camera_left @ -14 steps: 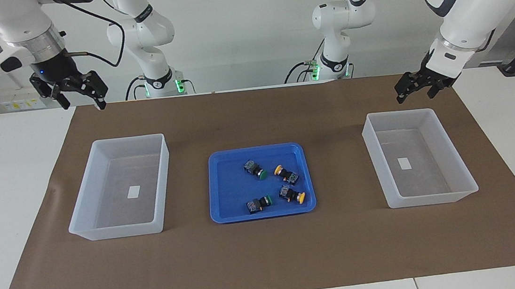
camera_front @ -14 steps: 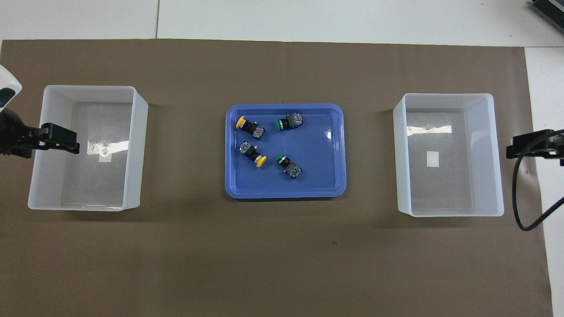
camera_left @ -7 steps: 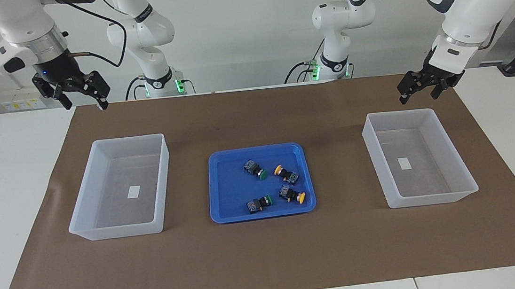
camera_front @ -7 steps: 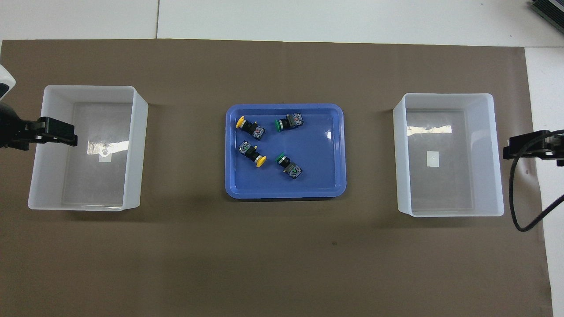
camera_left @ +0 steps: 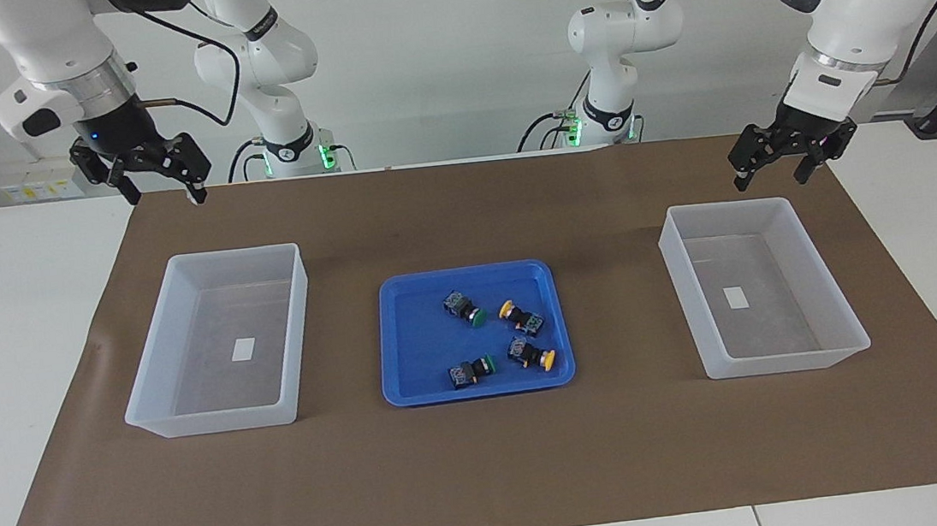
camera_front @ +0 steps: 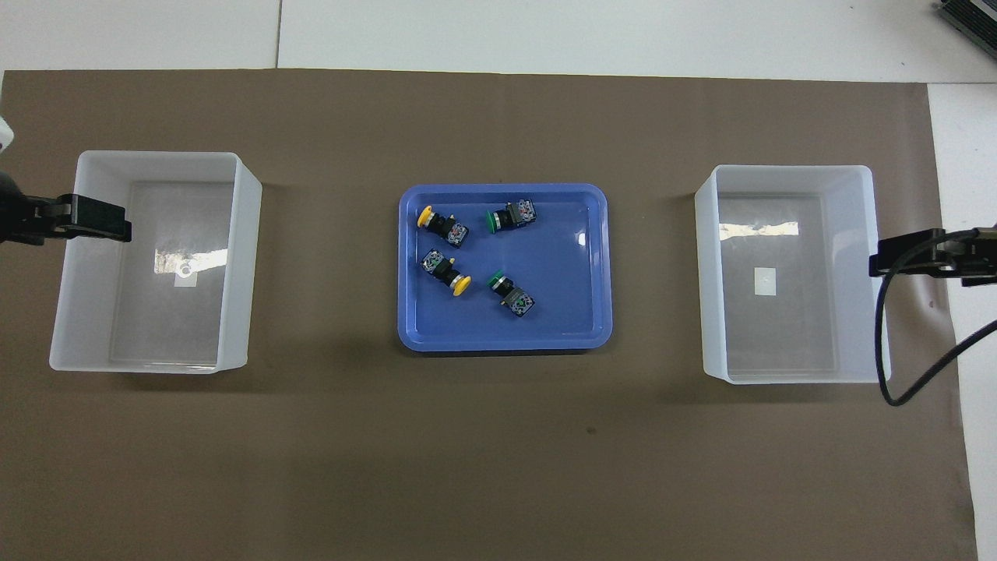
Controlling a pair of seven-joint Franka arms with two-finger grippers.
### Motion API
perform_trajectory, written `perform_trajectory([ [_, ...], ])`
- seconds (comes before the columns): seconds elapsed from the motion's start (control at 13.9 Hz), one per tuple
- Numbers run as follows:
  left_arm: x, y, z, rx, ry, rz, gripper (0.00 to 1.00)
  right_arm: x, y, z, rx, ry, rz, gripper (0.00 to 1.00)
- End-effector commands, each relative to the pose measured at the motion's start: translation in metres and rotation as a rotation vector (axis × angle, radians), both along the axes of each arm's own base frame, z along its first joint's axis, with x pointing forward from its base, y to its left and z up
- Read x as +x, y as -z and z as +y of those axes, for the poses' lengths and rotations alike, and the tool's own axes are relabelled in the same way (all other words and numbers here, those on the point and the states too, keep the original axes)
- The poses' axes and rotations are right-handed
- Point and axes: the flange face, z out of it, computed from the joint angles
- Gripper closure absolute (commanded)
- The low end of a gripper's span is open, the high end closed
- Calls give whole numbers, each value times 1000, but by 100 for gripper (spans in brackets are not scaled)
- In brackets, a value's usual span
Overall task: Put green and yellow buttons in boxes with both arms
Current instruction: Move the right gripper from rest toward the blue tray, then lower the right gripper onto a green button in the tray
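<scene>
A brown mat [camera_left: 488, 467] covers most of the white table [camera_left: 3, 342], and on its middle sits a shallow blue tray [camera_left: 408, 346] holding all four buttons. One green button [camera_left: 464, 308] lies toward the tray's edge nearer the robots, with a yellow button [camera_left: 520, 315] just beside it toward the left arm's end. The second green button [camera_left: 473, 372] and the second yellow button [camera_left: 531, 353] lie along the tray's edge farther from the robots, the yellow one in the corner toward the left arm's end. None of the four touches another. Two translucent boxes flank the tray, well apart from it: one box [camera_left: 184, 342] toward the right arm's end of the mat, the other box [camera_left: 825, 306] toward the left arm's end. Each holds only a small white label [camera_left: 244, 348] on its floor. The right gripper [camera_left: 158, 168] hangs in the air over the right arm's end of the mat, its jaws spread wide and holding nothing. The left gripper [camera_left: 781, 157] hangs high over the box at its end, jaws likewise released and holding nothing.
</scene>
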Motion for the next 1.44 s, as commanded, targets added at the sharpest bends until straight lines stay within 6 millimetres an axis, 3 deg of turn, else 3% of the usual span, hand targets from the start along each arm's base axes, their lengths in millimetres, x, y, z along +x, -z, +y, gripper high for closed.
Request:
perform_trajectory([
  [0.0,-2,-4,5,1,3,-19,0,-5,20,21,20,-34,-36,0],
  [0.36,-3,-3,5,1,2,-17,0,0,57,41,29,-66,-71,0],
  [0.65,-3,-3,3,2,14,-18,0,7,68,50,27,-90,-85,0],
  [0.93,-5,-4,0,2,20,-16,0,17,86,88,37,-163,-93,0],
  [1.22,-5,-4,-1,1,17,-18,0,32,111,110,67,-286,-111,0],
  [1.36,-4,-3,-6,0,17,-25,0,36,123,135,70,-372,-122,0],
])
